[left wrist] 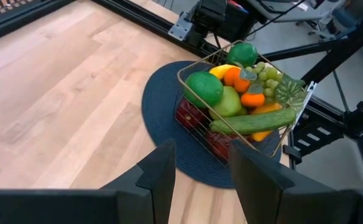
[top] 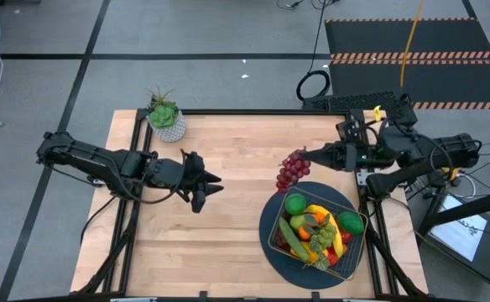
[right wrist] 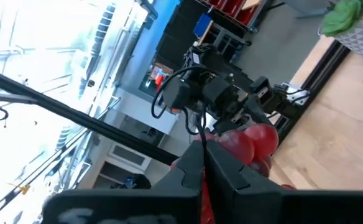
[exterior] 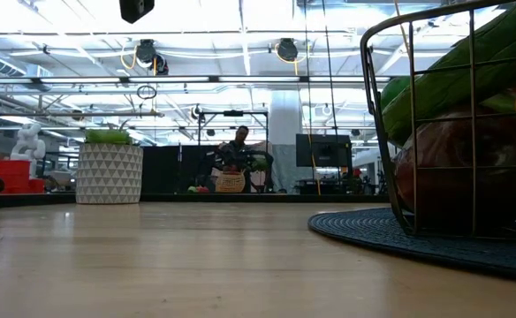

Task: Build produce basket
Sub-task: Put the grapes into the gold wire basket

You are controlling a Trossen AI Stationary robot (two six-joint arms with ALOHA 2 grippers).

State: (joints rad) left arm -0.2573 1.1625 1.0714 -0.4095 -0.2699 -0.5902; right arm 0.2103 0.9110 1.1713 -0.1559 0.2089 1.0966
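Right gripper (top: 305, 154): fingers pinched together on the stem of the purple grapes (top: 292, 169), near the table's right edge, toward the far side; the bunch hangs from the fingertips above the wood.
Right wrist view: the two dark fingers (right wrist: 222, 167) meet over the red-purple grape cluster (right wrist: 251, 143), which sits right against them.
Left gripper (top: 209, 186): fingers spread partway with nothing between them, held over the middle of the table, pointing toward the basket.
Left wrist view: the gap between its fingers (left wrist: 161, 171) shows bare wood and the near rim of the mat.
Basket (top: 353, 200): gold wire mesh, standing on the round dark blue mat (top: 268, 220) at the near right corner of the table.
Produce in the basket (top: 316, 228): piled above the rim; green limes at two corners, a cucumber (left wrist: 256, 121) lying along one side, oranges, green grapes, a yellow piece and red fruit lower down.
Grapes and basket: the purple bunch is just beside the far left corner of the mat, outside the basket and apart from it.
Potted plant (top: 165, 117): green leaves in a white patterned pot, at the far left corner of the table (top: 203, 235).
Low view: pot on the left, the basket's wire wall and mat edge close on the right; a person shows far back in the room.
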